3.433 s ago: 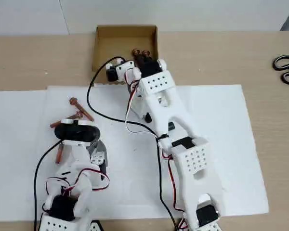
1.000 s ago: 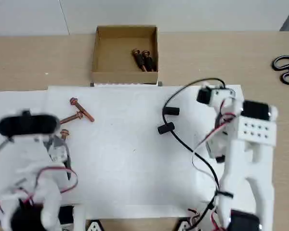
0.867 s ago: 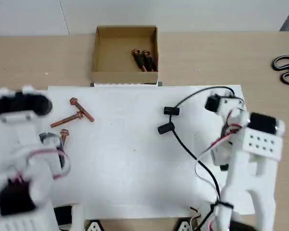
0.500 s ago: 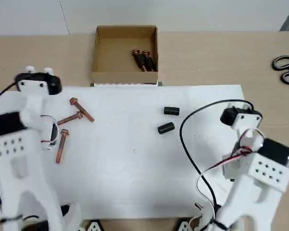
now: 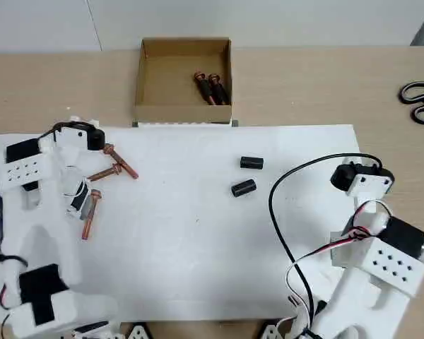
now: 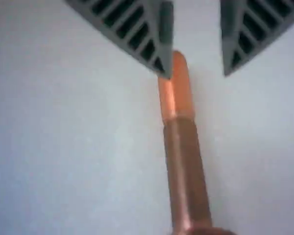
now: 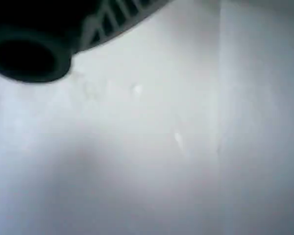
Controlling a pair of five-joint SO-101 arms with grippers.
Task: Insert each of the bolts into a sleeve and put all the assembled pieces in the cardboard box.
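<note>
Left gripper open astride one bolt tip, gripping nothing, white sheet on both sides

The bolt at the left claw is copper-coloured metal, smooth with a soft sheen, and the claw's fingers are matt grey plastic moulded with ribs. The sleeves look like matt black plastic. The cardboard box is dull brown board, and the sheet over the pale, smooth wood-look worktop looks like matt white paper.
</note>
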